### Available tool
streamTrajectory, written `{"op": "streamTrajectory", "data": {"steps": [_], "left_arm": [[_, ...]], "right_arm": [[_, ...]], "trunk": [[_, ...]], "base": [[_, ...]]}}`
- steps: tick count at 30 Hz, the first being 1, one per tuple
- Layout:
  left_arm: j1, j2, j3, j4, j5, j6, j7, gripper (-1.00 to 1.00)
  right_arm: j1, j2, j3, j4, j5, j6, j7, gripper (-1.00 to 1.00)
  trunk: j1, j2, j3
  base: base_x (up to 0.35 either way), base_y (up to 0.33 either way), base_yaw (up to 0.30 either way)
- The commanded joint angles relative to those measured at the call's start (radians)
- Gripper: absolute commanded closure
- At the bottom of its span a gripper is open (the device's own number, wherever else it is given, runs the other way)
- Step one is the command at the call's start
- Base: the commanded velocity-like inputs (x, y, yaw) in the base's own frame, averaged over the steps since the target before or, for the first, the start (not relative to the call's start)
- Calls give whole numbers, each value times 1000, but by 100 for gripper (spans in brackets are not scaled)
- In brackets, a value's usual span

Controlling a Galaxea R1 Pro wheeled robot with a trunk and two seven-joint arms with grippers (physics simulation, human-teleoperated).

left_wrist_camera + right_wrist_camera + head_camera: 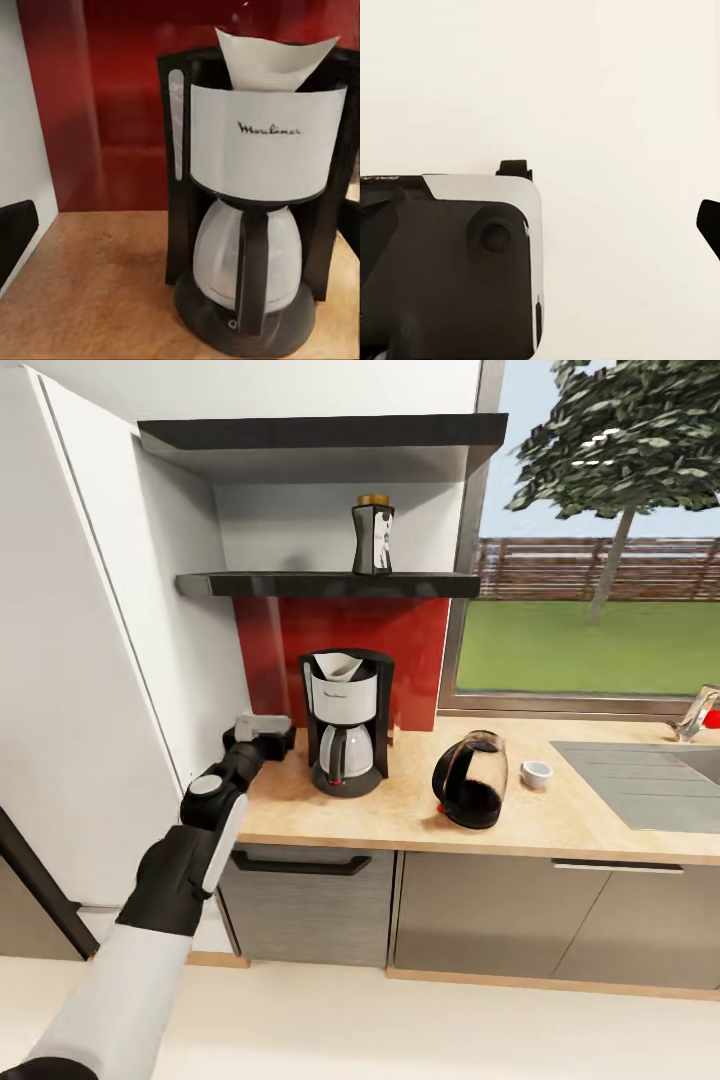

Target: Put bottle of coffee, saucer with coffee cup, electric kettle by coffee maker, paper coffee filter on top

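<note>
left gripper (pixel 285 735) – opening unclear | one coffee maker (pixel 346 722) – one paper coffee filter (pixel 335 667) atop

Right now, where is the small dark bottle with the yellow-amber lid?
In the head view, the small dark bottle with the yellow-amber lid stands upright on the thin glossy black wall shelf, above the black drip coffee maker on the countertop.

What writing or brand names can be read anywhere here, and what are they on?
"Moulinex": script on the white front panel of the coffee maker, read in the left wrist view.
Bottle of coffee on the kitchen shelf: label too small to read.
Dark robot housing: tiny lettering at its edge, unreadable.
</note>
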Motion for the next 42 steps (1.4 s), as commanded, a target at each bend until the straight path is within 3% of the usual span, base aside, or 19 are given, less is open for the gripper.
{"op": "streamTrajectory", "data": {"steps": [1, 11, 15, 21, 27, 33, 38, 42], "left_arm": [[-45, -13, -7, -1, 5, 31, 8, -100], [-368, -89, -18, 50, 8, 193, 19, -100], [-526, -110, -18, 159, 8, 226, 22, -100], [-714, -129, -17, 348, 8, 233, 24, -100], [-801, -136, -17, 400, 9, 234, 24, -100], [-855, -138, -16, 452, 11, 236, 24, -100], [-877, -137, -15, 523, 13, 235, 22, -100], [-868, -135, -13, 531, 12, 234, 17, -100]], "right_arm": [[-1, 0, 8, -1, -10, 3, 3, -100], [13, -26, 7, 3, -9, 0, 3, -100], [29, -35, 7, 3, -9, 3, 7, -100], [33, -50, 6, 2, -13, 8, 12, -100], [33, -50, 5, 1, -15, 35, 14, -100], [33, -46, 4, -1, -18, 152, 35, -100], [33, -37, 7, -1, -14, 171, 39, -100], [33, -35, 7, 0, -11, 173, 36, -100]], "trunk": [[1, -2, -2], [1, -2, -2], [1, -2, -2], [1, -2, -2], [1, -2, -2], [1, -2, -2], [1, -2, -2], [1, -2, -2]], "base": [[0, 0, 0], [0, 0, 0], [0, 0, 0], [0, 0, 0], [0, 0, 0], [0, 0, 0], [0, 0, 0], [0, 0, 0]]}}
